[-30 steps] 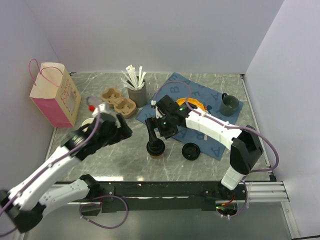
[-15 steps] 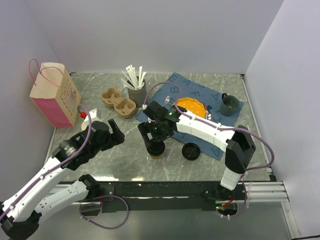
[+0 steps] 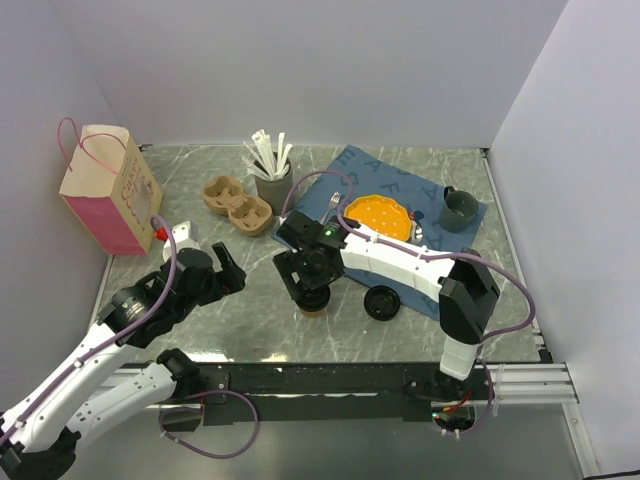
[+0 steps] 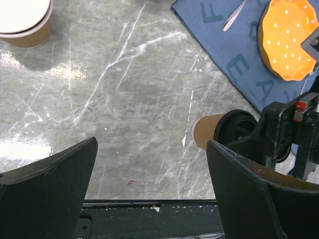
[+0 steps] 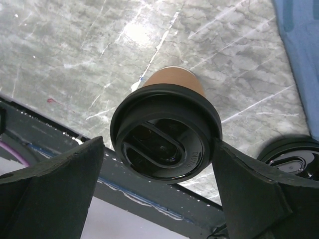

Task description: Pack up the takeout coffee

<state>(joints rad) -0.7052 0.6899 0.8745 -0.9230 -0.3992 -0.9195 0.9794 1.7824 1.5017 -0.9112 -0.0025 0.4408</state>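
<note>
The takeout coffee (image 3: 314, 301), a kraft-brown cup with a black sip lid, stands upright on the marble table near the front centre. My right gripper (image 3: 309, 277) is open and sits over it. In the right wrist view the lid (image 5: 167, 132) lies between the two fingers: the right finger touches its rim and the left finger stands apart. My left gripper (image 3: 216, 268) is open and empty, left of the cup. The left wrist view shows the cup's brown side (image 4: 207, 132) ahead to the right, partly behind the right gripper.
A separate black lid (image 3: 382, 302) lies right of the cup beside a blue cloth (image 3: 400, 185). An orange plate (image 3: 378, 215) and a dark mug (image 3: 460, 208) sit on it. A pink bag (image 3: 105, 190), a cup carrier (image 3: 238, 203) and a straw holder (image 3: 273, 185) stand behind. A brown container with a white lid is left.
My right gripper has moved left and down until its fingers straddle the coffee cup's lid. My left arm has drawn back toward the near left, with its gripper staying open.
</note>
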